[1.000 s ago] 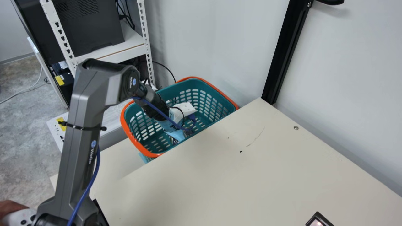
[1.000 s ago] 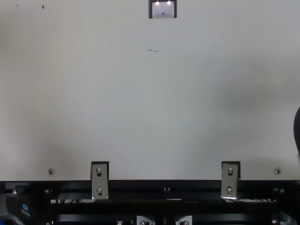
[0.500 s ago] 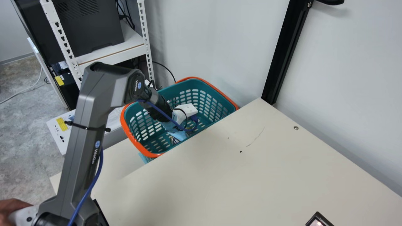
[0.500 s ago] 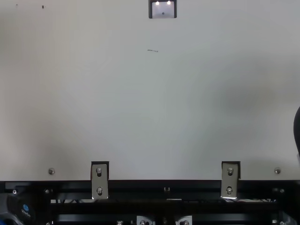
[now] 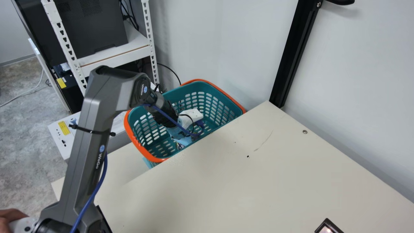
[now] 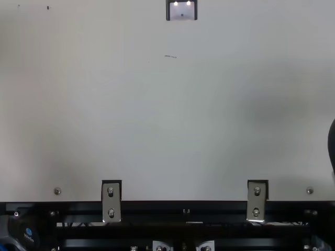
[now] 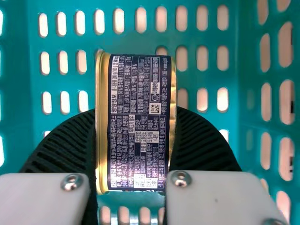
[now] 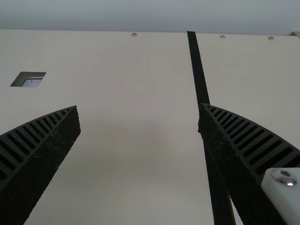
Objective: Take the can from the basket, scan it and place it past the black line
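My left gripper (image 5: 191, 117) is down inside the green basket (image 5: 213, 89) with the orange rim, its fingertips hidden there. In the left wrist view the can (image 7: 138, 136), dark with gold rims and dense white print, lies between the ribbed fingers of that gripper (image 7: 136, 111), which press on both its sides; basket mesh is behind it. Over the table, my right gripper (image 8: 139, 107) stands open and holds nothing. The black line (image 8: 198, 75) runs along the tabletop, partly behind its one finger. The scanner window (image 6: 182, 11) is set into the table.
The cream table (image 5: 258, 181) has its edge right beside the basket. A white shelf rack (image 5: 136, 43) stands behind the left arm, and a black post (image 5: 292, 55) rises at the table's far corner near the wall.
In the main view the left arm has shifted slightly right and lower, its gripper a little deeper in the basket. The table and basket keep their places.
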`<control>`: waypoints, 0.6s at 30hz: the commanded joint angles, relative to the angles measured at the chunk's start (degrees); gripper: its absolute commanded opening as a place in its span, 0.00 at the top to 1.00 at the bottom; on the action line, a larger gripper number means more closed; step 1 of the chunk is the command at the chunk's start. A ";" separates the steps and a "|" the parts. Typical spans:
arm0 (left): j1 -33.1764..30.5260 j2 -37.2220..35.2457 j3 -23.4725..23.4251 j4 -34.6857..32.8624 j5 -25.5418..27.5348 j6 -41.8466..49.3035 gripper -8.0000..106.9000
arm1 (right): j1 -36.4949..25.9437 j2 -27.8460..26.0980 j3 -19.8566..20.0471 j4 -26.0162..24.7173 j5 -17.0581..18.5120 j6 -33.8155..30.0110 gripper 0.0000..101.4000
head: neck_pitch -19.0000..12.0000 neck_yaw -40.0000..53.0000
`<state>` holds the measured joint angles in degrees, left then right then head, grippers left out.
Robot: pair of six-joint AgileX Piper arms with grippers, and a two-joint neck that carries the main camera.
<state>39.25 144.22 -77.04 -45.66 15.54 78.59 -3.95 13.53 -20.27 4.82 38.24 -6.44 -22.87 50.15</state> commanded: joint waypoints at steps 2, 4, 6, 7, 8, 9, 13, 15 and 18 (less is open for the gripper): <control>0.37 -0.43 0.17 -0.35 0.70 -0.05 0.84 | 0.00 0.00 0.00 0.00 0.00 0.00 0.00 | -2.13 2.42; 0.66 -0.81 0.21 -0.82 1.01 0.09 0.84 | 0.00 0.00 0.00 0.00 0.00 0.00 0.00 | -2.13 2.42; 0.98 -1.39 0.29 -1.44 1.19 0.40 0.84 | 0.00 0.00 0.00 0.00 0.00 0.00 0.00 | -2.13 2.42; 1.14 -1.73 0.37 -1.78 1.24 0.60 0.84 | 0.00 0.00 0.00 0.00 0.00 0.00 0.00 | -2.13 2.42; 1.31 -2.17 0.47 -2.02 1.31 0.75 0.84 | 0.00 0.00 0.00 0.00 0.00 0.00 0.00 | -2.13 2.42; 1.50 -2.63 0.63 -2.32 1.39 1.00 0.84 | 0.00 0.00 0.00 0.00 0.00 0.00 0.00 | -2.13 2.42; 2.22 -5.04 1.37 -2.81 2.00 1.36 0.84 | 0.00 0.00 0.00 0.00 0.00 0.00 0.00 | -2.13 2.42; 2.55 -6.52 1.83 -3.06 2.47 1.53 0.84 | 0.00 0.00 0.00 0.00 0.00 0.00 0.00 | -2.13 2.42; 3.01 -9.00 2.66 -3.35 3.24 1.68 0.84 | 0.00 0.00 0.00 0.00 0.00 0.00 0.00 | -2.13 2.42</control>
<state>42.16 136.34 -74.53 -48.85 18.67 80.17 -3.95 13.53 -20.27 4.82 38.24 -6.44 -22.87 50.15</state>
